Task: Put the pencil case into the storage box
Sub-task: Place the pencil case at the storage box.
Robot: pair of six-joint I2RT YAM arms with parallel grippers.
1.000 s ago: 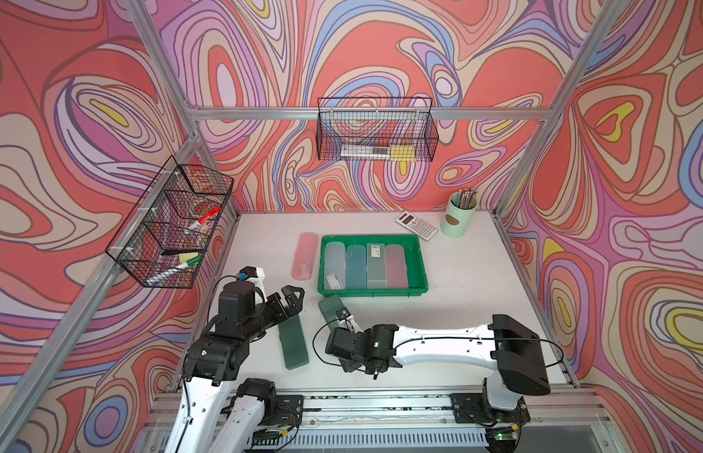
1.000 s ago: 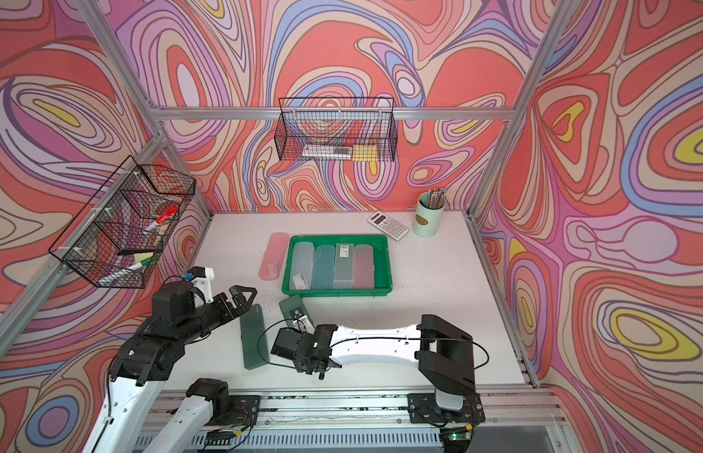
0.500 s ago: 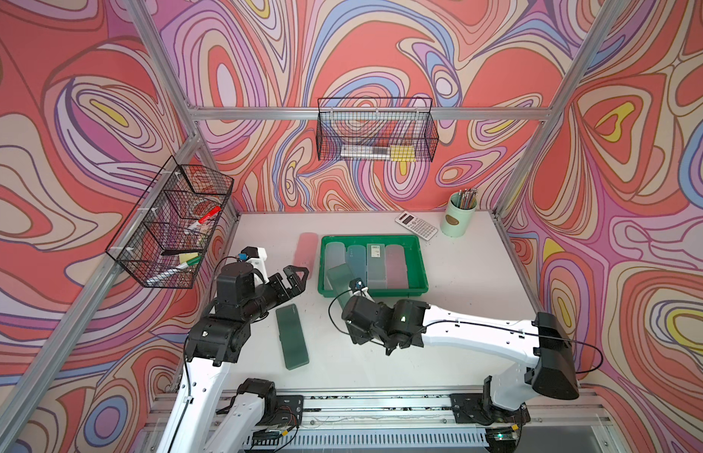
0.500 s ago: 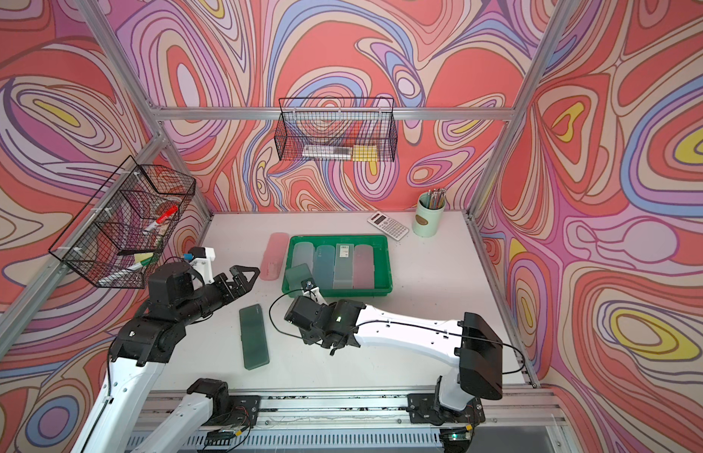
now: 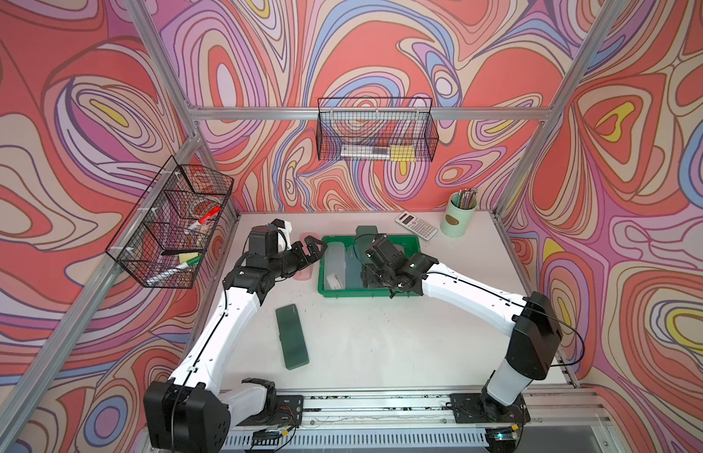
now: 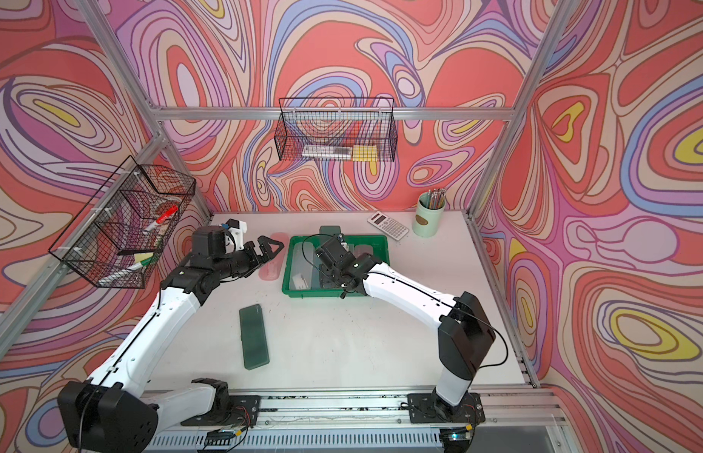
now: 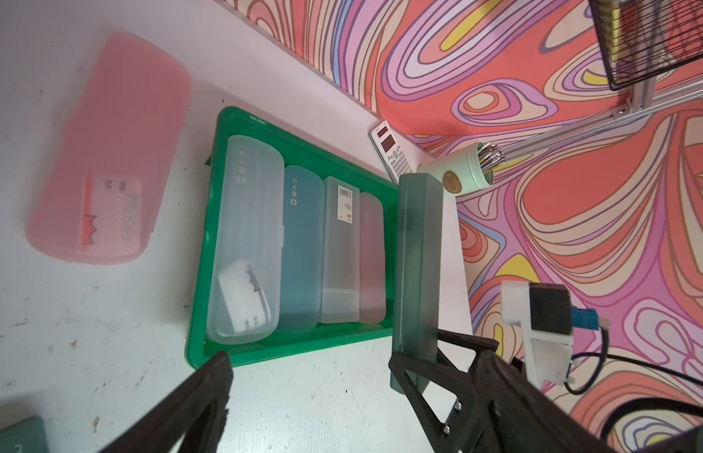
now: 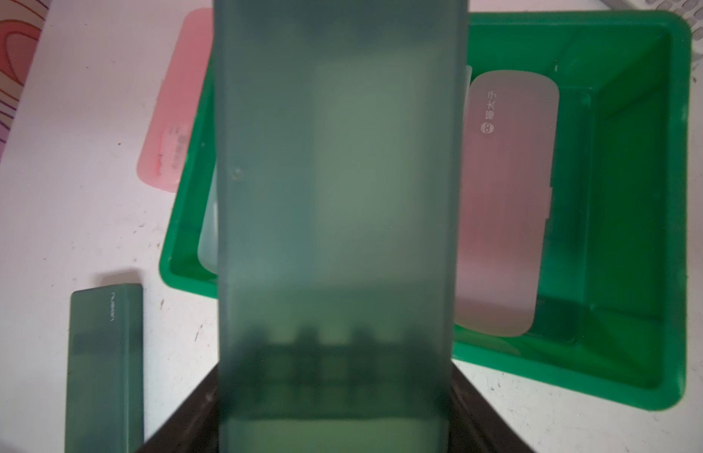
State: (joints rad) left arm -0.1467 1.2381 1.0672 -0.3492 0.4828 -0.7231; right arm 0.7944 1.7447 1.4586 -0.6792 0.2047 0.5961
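Near edge: dark green case (image 5: 292, 337) lies flat on the table (image 5: 381, 353), well apart from the rest.

Left gripper (image 5: 311, 248): jaws spread, nothing between them, hovering over the pink case (image 5: 303, 272). The pink case lies on the table just beside the storage box (image 5: 350, 292), on its left.

Right gripper (image 8: 334, 372): pinching one end of the pencil case (image 8: 342, 176), dark green and translucent. The pencil case is held over the storage box, running front to back, with its far end past the far rim in both top views. Cannot tell whether it touches the contents.

In the storage box, side by side: clear case (image 7: 244, 243), blue case (image 7: 301, 251), frosted case (image 7: 340, 251), mauve case (image 7: 371, 255).

Far right: calculator (image 5: 416, 225), pencil cup (image 5: 457, 217).

Walls: left basket (image 5: 173, 223), back basket (image 5: 375, 133).
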